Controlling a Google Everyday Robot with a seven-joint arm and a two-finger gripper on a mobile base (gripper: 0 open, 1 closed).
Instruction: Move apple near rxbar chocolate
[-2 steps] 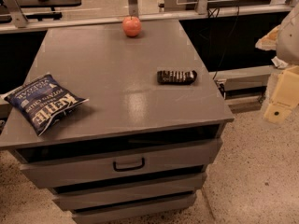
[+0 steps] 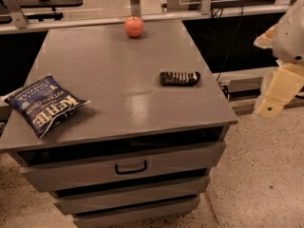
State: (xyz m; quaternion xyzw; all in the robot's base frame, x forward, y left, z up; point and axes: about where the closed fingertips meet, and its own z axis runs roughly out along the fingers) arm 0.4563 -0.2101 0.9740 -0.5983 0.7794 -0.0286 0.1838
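Note:
The red-orange apple (image 2: 134, 26) sits at the far edge of the grey cabinet top (image 2: 123, 75), near its middle. The dark rxbar chocolate (image 2: 179, 78) lies flat on the right side of the top, well in front of and to the right of the apple. My gripper (image 2: 278, 87), seen as cream-coloured arm parts, hangs at the right edge of the view, off the cabinet's right side, well above the height of the top. It is clear of both things and holds nothing that I can see.
A blue Kettle chip bag (image 2: 42, 103) lies on the front left of the top. The cabinet has drawers below with a dark handle (image 2: 130, 167). Metal posts and a rail stand behind the apple. Speckled floor lies to the right.
The arm at the right edge has shifted slightly left and up. The apple, bar and chip bag have not moved.

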